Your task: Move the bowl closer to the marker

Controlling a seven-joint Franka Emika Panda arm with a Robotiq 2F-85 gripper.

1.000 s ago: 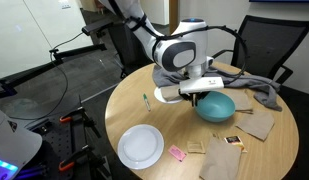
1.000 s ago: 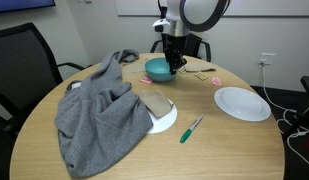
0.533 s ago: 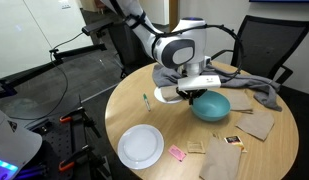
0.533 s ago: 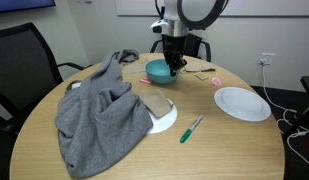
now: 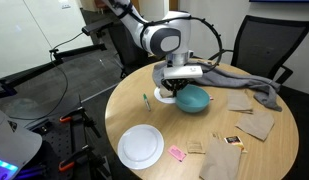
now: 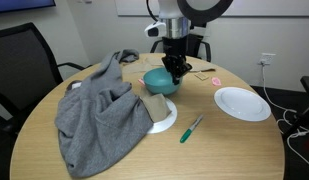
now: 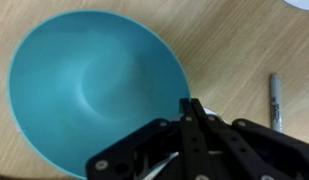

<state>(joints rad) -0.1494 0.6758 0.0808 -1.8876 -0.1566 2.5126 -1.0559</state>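
The shallow, round teal-blue bowl [image 5: 197, 98] has slid across the round wooden tabletop [image 5: 269, 150] since a second ago, and I've come along with it. It now sits nearer the thin dark-green marker [image 5: 146, 100], still apart from it with bare wood between. In an exterior view the bowl [image 6: 154, 78] lies just beside the crumpled grey cloth [image 6: 94, 110]. The flat white plate [image 6: 242, 103] is well apart. In the wrist view the bowl [image 7: 89, 90] shows only its smooth teal inside. My jaws are clenched, pinching the bowl's rim on the side toward the marker [image 7: 275, 100].
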